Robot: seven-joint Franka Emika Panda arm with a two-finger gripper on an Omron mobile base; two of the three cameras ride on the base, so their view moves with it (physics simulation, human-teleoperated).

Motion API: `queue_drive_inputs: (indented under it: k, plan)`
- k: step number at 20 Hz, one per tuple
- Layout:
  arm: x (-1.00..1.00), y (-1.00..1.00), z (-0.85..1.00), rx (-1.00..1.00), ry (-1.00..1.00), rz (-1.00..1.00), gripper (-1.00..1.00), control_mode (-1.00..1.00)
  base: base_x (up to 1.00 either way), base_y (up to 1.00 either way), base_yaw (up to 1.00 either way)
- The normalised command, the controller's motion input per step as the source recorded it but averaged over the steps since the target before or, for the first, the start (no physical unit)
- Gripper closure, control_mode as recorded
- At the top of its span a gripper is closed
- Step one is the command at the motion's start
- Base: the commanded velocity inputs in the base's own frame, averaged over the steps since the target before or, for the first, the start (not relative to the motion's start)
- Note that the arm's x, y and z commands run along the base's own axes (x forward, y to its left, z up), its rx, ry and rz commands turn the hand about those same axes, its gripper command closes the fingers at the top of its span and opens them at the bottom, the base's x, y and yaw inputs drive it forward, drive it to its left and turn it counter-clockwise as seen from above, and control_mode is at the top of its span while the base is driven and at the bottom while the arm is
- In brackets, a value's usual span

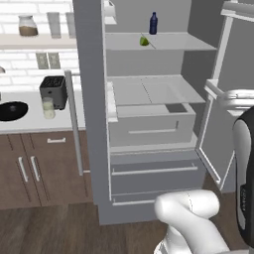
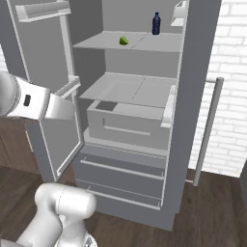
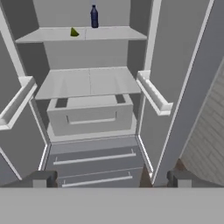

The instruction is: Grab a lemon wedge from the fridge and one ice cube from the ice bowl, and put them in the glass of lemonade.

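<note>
On the open fridge's [image 1: 94, 124] upper shelf, lemon wedge [image 1: 144, 41] beside unlabelled blue bottle [image 1: 153, 23]; fingers [image 3: 41, 178] spread, empty.

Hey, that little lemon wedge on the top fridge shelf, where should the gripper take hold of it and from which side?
Grip the lemon wedge across its two flat cut faces, coming in from the open front of the fridge, probably slightly from above. It sits near the shelf's front edge, apart from the blue bottle behind it.

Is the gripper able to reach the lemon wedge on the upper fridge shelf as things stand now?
Probably not yet: the base must drive closer first. Both fridge doors stand open, and the lemon wedge lies near the shelf's front edge, apart from the blue bottle. The open gripper faces it with nothing between.
</note>
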Motion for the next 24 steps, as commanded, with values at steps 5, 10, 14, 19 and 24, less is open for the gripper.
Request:
queue_drive_inputs:
  k: [5, 10, 14, 19, 24]
  plan:
    - [0.0, 0.0, 0.0, 0.0, 0.0, 0.0, -1.0, 1.0, 0.64, 0.0, 0.0]
    - [0.0, 0.0, 0.0, 0.0, 0.0, 0.0, -1.0, 1.0, 0.68, 0.0, -0.02]
    - [0.0, 0.0, 0.0, 0.0, 0.0, 0.0, -1.0, 1.0, 0.74, 0.0, -0.07]
    - [0.0, 0.0, 0.0, 0.0, 0.0, 0.0, -1.0, 1.0, 0.7, 0.04, -0.07]
    - [0.0, 0.0, 0.0, 0.0, 0.0, 0.0, -1.0, 1.0, 0.71, 0.02, -0.06]
